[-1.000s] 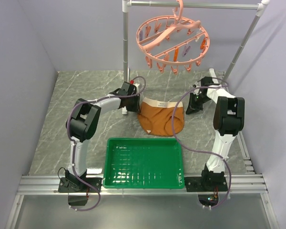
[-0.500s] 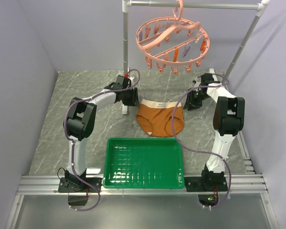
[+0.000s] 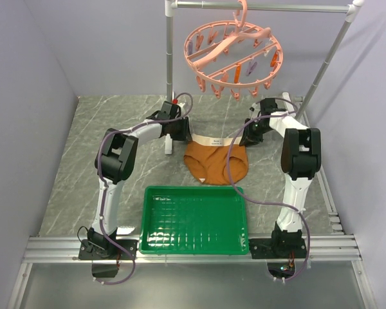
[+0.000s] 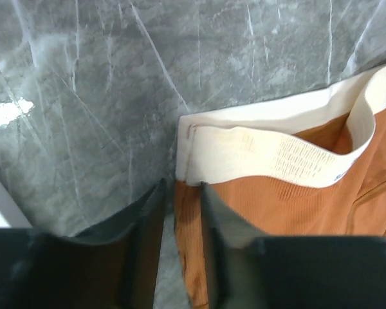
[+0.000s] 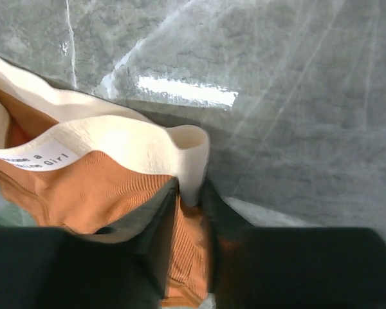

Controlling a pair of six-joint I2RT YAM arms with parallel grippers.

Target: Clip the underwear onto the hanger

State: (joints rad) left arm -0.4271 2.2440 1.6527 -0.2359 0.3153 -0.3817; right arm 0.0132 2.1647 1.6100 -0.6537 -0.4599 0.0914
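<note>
The rust-orange underwear (image 3: 216, 161) with a cream waistband lies slack between my two grippers, on the marble table behind the green tray. My left gripper (image 3: 180, 132) is closing on its left side; in the left wrist view the orange fabric (image 4: 270, 206) runs between my fingers (image 4: 215, 238). My right gripper (image 3: 247, 134) is closing on its right side; in the right wrist view the waistband (image 5: 116, 145) folds into the jaws beside my fingers (image 5: 156, 232). The salmon-pink ring hanger (image 3: 231, 55) with dangling clothespins hangs above and behind, apart from the underwear.
A green plastic tray (image 3: 194, 219) sits on the table in front of the underwear. The grey metal rack (image 3: 260, 8) carries the hanger; its uprights stand at the back left (image 3: 169, 64) and back right (image 3: 328, 64). Purple walls close in both sides.
My right gripper moved left onto the underwear's right side and is closing on it. My left gripper shifted slightly. The underwear barely moved and its waistband is still slack.
</note>
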